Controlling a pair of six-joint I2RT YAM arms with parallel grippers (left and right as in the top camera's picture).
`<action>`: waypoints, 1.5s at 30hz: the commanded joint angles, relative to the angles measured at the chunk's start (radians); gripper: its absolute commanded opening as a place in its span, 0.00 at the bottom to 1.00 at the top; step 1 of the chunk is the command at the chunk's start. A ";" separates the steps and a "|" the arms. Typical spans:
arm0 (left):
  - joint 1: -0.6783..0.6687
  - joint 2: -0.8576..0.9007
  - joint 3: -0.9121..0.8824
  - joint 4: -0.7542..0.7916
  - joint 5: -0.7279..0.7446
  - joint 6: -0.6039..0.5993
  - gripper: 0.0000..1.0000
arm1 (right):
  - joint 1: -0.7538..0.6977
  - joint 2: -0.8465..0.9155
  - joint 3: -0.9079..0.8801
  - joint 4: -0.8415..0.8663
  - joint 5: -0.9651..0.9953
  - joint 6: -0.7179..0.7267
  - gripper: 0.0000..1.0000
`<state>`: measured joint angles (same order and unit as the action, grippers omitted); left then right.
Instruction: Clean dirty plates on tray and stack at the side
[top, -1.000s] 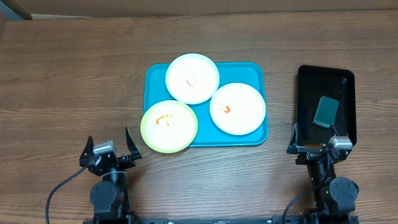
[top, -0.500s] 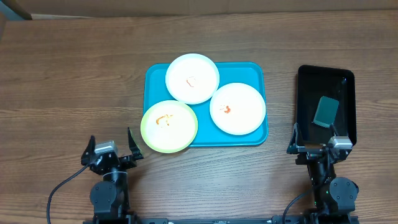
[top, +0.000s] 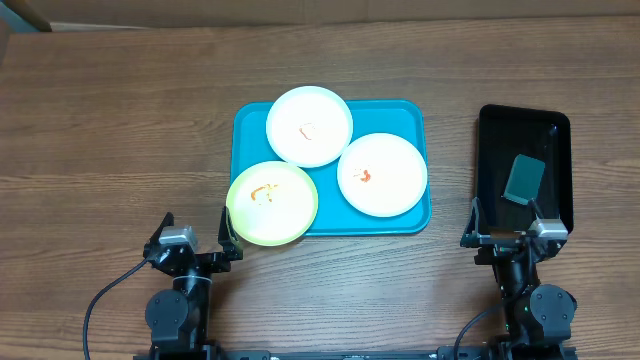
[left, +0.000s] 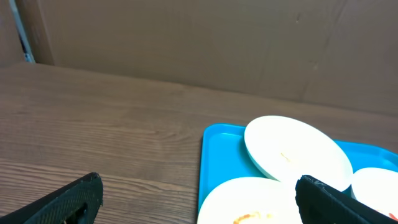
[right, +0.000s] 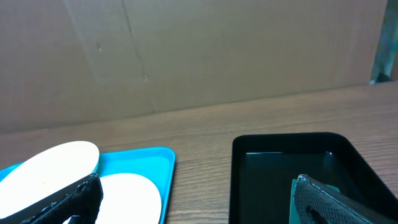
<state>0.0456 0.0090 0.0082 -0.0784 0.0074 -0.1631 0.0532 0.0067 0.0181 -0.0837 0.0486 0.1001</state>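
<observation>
On the table (top: 120, 120), the tray (top: 250, 130) sits mid-frame exactly as before. Its plates have not moved: the upper white plate (top: 309, 125) and right white plate (top: 382, 174) (both smeared orange) lie on it, and the yellow-green plate (top: 271, 203) overhangs its lower-left corner. The left fingers (top: 226, 225), spread wide and empty, have shifted rightward to just below-left of that plate, while the right fingers (top: 472, 222), equally released, stay at lower right.

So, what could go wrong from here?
The yellow-green plate overhangs the tray at its near left corner; pressing on it might tip it. The far white plate seems to lean on both others; lifting one may shift the rest. The open left tool is close to the overhanging plate and could bump it.
</observation>
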 joint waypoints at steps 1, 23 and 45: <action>0.000 0.000 -0.002 0.000 0.045 -0.039 1.00 | 0.005 -0.002 -0.010 0.002 -0.006 0.040 1.00; 0.000 0.401 0.425 -0.352 0.072 -0.047 1.00 | 0.005 0.259 0.306 -0.289 -0.007 0.065 1.00; 0.000 0.794 0.806 -0.655 0.213 -0.047 1.00 | 0.005 1.032 1.002 -0.771 -0.138 0.064 1.00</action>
<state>0.0456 0.8036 0.7860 -0.7311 0.1837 -0.2039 0.0532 0.9825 0.9211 -0.8253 -0.0597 0.1581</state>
